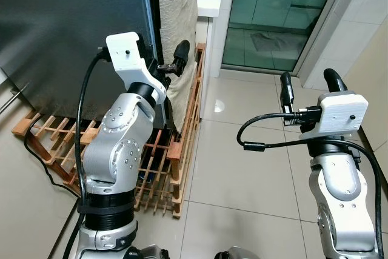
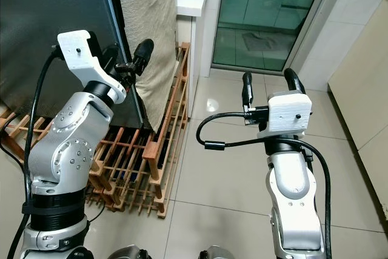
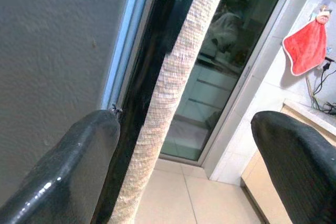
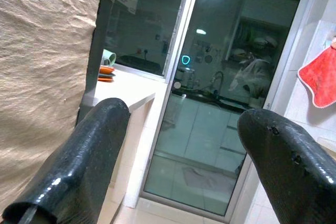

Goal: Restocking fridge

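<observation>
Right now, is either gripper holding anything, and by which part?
Nothing is held. The left gripper is open at the fridge door's edge, beside the cloth cover. The right gripper is open in mid-air.

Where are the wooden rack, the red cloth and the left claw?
wooden rack (image 1: 179,150): left eye view, right side rail.
red cloth (image 3: 310,48): left wrist view, its middle.
left claw (image 3: 197,166): left wrist view, between fingertips.
</observation>
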{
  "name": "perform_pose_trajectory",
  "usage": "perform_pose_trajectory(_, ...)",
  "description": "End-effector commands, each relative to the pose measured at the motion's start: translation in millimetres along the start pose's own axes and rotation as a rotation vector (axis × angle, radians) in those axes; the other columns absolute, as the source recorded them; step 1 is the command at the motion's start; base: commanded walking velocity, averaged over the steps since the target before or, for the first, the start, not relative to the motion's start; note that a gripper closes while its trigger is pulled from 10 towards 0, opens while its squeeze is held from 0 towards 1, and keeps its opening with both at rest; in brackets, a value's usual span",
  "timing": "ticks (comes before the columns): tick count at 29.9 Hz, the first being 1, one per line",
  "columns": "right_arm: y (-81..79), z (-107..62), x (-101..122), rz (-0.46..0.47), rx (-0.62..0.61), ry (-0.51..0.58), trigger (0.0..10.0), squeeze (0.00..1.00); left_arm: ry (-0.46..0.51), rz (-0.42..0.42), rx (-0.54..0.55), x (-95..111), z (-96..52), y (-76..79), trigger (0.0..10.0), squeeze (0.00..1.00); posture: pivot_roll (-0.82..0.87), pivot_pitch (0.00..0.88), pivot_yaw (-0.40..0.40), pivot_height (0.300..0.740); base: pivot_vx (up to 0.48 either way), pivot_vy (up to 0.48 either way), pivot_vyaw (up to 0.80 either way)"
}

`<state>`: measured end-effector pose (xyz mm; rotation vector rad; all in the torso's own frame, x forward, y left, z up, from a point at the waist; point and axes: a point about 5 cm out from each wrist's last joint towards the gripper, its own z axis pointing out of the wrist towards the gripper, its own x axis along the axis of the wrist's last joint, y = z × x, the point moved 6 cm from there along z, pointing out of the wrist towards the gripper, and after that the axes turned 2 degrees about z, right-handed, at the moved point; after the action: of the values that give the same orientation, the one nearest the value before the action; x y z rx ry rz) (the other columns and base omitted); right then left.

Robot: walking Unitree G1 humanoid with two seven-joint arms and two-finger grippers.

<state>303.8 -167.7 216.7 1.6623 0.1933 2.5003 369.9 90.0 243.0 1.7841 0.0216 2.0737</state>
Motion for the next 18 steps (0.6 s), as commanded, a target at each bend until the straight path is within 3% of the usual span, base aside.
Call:
perform_pose_trajectory(1,1.6,0.8,1,-0.004,-0.006,0.005,10.0,0.0,0.001,0.007,-0.026,2,4.0,9.0,10.0,0.0,-0.18,0.0,-0.007,0.711,0.0,0.0,0.0)
perform_pose_trajectory(7,0.6,0.1,1,-0.001,-0.009,0.005,10.0,0.0,-0.014,0.016,-0.045,-4,8.4,15.8,10.0,0.0,-0.18,0.0,-0.003,0.711,0.0,0.0,0.0)
perform_pose_trajectory(18,0.0,-0.3,1,-0.001,-0.011,0.002,10.0,0.0,-0.023,0.052,0.003,-11,19.4,11.0,10.0,0.0,-0.19,0.005,-0.004,0.711,0.0,0.0,0.0)
